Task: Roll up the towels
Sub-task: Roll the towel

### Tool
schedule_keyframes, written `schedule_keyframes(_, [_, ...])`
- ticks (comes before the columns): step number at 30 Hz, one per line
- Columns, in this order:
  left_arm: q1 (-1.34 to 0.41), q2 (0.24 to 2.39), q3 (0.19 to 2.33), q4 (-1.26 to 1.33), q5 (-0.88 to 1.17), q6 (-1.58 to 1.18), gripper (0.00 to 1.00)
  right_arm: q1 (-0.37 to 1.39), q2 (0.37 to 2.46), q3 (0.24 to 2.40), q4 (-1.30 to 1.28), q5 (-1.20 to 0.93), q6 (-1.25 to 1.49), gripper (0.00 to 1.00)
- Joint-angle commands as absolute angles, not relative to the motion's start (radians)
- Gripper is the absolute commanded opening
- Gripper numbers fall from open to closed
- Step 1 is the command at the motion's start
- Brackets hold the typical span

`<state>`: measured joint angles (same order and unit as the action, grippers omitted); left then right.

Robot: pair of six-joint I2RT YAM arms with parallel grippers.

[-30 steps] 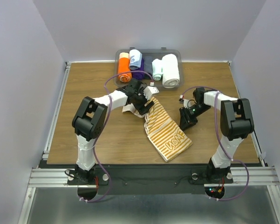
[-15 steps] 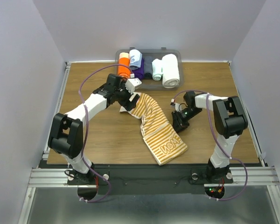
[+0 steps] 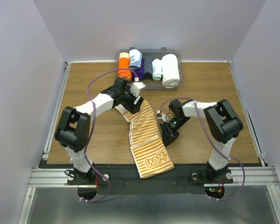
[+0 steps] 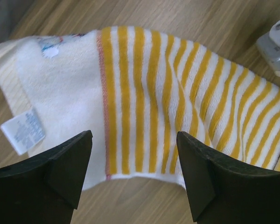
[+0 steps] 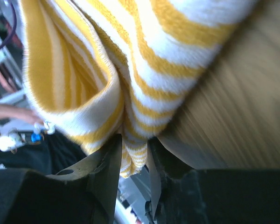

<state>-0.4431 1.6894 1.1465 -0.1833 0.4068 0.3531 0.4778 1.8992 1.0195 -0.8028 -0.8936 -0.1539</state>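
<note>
We see our left gripper (image 4: pixel 133 140) open above the striped towel (image 3: pixel 147 135), and our right gripper (image 5: pixel 134 154) pinches a fold at its edge.

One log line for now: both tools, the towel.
left tool: open, above white end of striped towel | right tool: shut on towel's side edge | towel: unrolled, near end at table front edge

The striped towel (image 3: pixel 145 135) has slid nearer, its end now overhanging the desk (image 3: pixel 98 149); the right arm (image 3: pixel 196 106) swung inward with it.
</note>
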Motion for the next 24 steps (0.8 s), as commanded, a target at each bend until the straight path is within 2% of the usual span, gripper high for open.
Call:
schedule_keyframes(1, [-0.477,1.81,1.247,-0.163,0.408,0.319,0.83,0.35,1.729,1.04,-0.772,-0.841,-0.129,0.33])
schedule_keyframes(4, [-0.524,1.877,1.284,-0.161,0.387,0.325,0.81,0.147,1.588,1.026,-0.749,-0.848,-0.109,0.34])
schedule_keyframes(7, [-0.561,1.936,1.31,-0.161,0.39,0.316,0.77,0.022,1.516,1.074,-0.753,-0.812,-0.117,0.36])
schedule_keyframes(15, [-0.722,2.12,1.524,-0.29,0.457,0.423,0.73,-0.02,1.436,1.111,-0.779,-0.831,-0.15,0.38])
schedule_keyframes(19, [-0.721,2.192,1.644,-0.349,0.445,0.494,0.74,-0.02,1.428,1.104,-0.781,-0.819,-0.158,0.38])
schedule_keyframes(24, [-0.646,2.175,1.701,-0.394,0.524,0.61,0.86,-0.02,1.45,1.129,-0.776,-0.744,-0.216,0.38])
